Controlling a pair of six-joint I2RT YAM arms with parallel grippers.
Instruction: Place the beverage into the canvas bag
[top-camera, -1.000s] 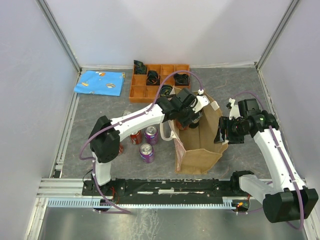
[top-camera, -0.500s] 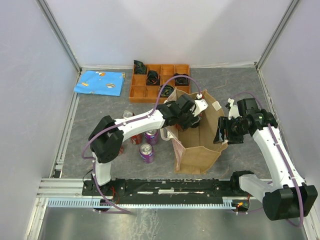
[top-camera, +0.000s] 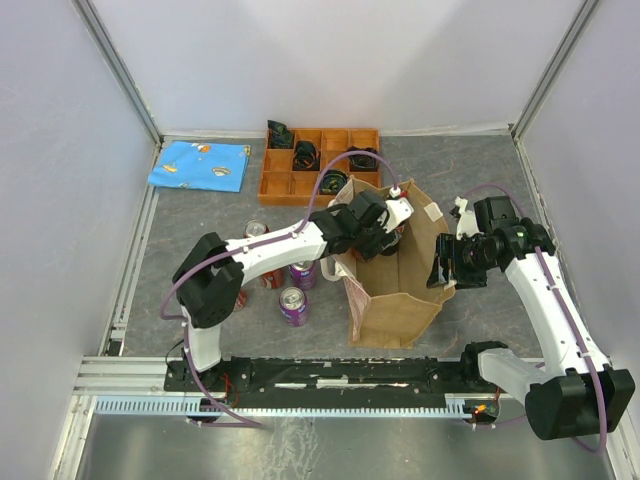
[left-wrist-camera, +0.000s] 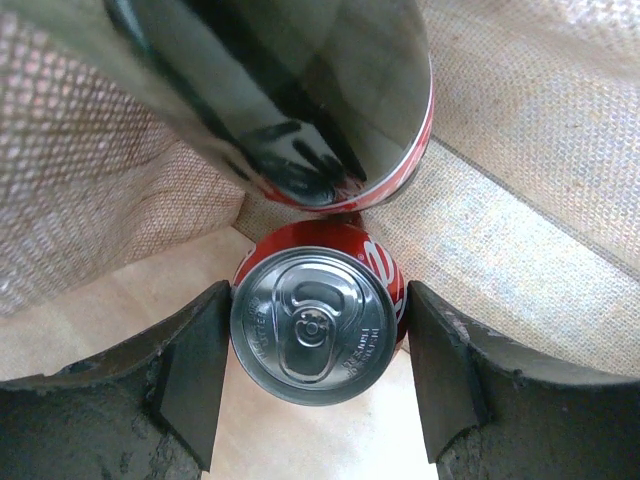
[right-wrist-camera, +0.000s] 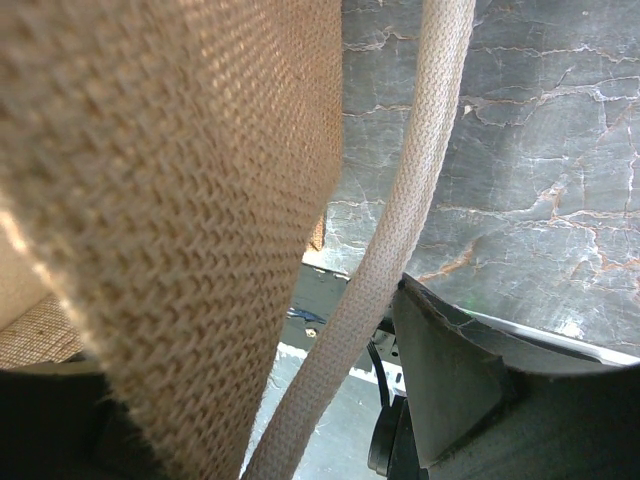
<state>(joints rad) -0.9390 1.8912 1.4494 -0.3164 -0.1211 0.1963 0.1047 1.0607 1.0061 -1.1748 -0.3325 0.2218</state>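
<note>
The canvas bag (top-camera: 395, 300) stands open between my arms. My left gripper (top-camera: 385, 240) is down inside it, shut on a red can (left-wrist-camera: 318, 325), the beverage, which is upright with its silver top facing the camera. Both fingers (left-wrist-camera: 190, 370) sit against the can's sides over the bag's pale floor (left-wrist-camera: 100, 320). A dark can with a red rim (left-wrist-camera: 300, 90) lies just beyond it in the bag. My right gripper (top-camera: 445, 265) is at the bag's right rim, open, with the canvas wall (right-wrist-camera: 170, 200) and the whitish handle (right-wrist-camera: 400, 200) between its jaws; only its right finger (right-wrist-camera: 460, 370) shows.
Left of the bag, two purple cans (top-camera: 293, 305) (top-camera: 302, 270), a red can (top-camera: 272, 275) and another can (top-camera: 257, 230) stand on the grey table. An orange compartment tray (top-camera: 320, 160) and a blue cloth (top-camera: 200, 165) lie at the back.
My left gripper has sunk deeper into the bag with the red can, and the bag's left rim has shifted slightly. The right arm has barely moved.
</note>
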